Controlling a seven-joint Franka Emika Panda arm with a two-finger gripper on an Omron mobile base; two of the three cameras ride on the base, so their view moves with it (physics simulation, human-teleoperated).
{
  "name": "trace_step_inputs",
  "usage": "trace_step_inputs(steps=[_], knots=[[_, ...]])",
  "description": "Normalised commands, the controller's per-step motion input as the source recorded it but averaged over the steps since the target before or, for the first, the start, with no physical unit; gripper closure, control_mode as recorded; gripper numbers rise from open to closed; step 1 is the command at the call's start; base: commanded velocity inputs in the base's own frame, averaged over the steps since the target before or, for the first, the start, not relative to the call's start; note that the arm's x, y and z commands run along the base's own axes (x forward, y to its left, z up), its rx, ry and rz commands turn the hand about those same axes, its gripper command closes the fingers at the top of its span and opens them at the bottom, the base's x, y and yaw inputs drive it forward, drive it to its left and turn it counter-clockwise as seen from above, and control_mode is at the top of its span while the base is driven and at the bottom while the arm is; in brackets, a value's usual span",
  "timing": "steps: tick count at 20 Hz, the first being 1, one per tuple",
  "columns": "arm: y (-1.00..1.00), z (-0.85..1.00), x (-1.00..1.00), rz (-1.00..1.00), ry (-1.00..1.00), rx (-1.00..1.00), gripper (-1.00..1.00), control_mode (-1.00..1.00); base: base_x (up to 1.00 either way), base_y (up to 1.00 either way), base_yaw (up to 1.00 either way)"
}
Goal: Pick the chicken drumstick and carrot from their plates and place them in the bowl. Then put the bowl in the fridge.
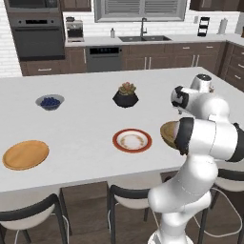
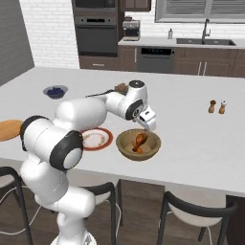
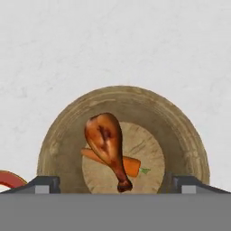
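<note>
One drumstick (image 3: 107, 143), one carrot (image 3: 131, 165), one bowl (image 3: 61, 135)

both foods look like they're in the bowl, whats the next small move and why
Probably lower the open gripper onto the bowl rim to grasp it. The chicken drumstick lies across the carrot inside the bowl, both plates are bare, and the gripper holds nothing, so carrying the bowl to the fridge comes next.

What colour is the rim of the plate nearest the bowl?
Red-orange around a cream centre; clearest in the left base view.
</note>
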Motion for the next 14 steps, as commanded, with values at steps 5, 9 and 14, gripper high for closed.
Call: trace_step_inputs(steps=[5, 9, 14], knots=[[-0.53, 0.07, -1.0, 0.0, 0.02, 0.23, -1.0, -1.0, 0.0, 0.0, 0.0], [-0.14, -0.13, -0.84, 0.0, 0.08, 0.11, -1.0, -1.0, 0.0, 0.0, 0.0], [0.11, -0.44, -0.01, 0.0, 0.2, 0.0, -1.0, -1.0, 0.0, 0.0, 0.0]])
